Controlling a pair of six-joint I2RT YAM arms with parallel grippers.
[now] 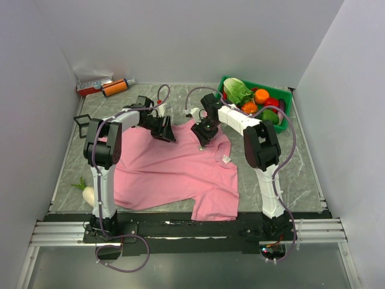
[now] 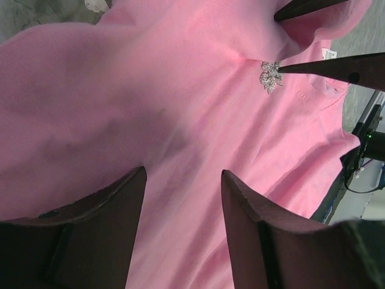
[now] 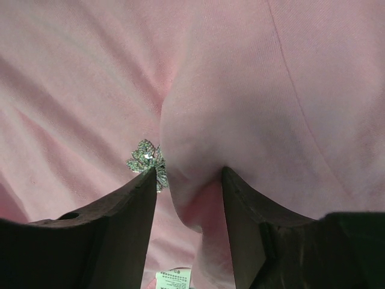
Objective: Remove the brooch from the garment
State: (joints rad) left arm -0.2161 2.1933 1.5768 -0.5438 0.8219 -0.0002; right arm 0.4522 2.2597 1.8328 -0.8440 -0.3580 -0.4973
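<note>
My right end effector point(image 3: 189, 171) is down on the garment point(image 1: 174, 174), near the middle of the surface point(image 1: 301, 168) and toward its far edge. It is released: the jaws stand apart with a soft ridge of pink cloth bulging up between them, and nothing clamped that I can make out. The brooch point(image 3: 146, 158) is pinned close to the neckline. It sits at the very tip of the finger point(image 3: 129, 211) on the left of my right wrist view, touching it on the outer side, so it is beside the gap and not inside it. It is a small leaf-like cluster with no clear long axis.

My left end effector point(image 2: 183, 174) is also released. It hangs over plain cloth with nothing between its jaws, and the brooch lies well ahead of it.

The right arm is much nearer. I judge it needs a small sideways shift toward that finger's side to bring the brooch between the jaws.
</note>
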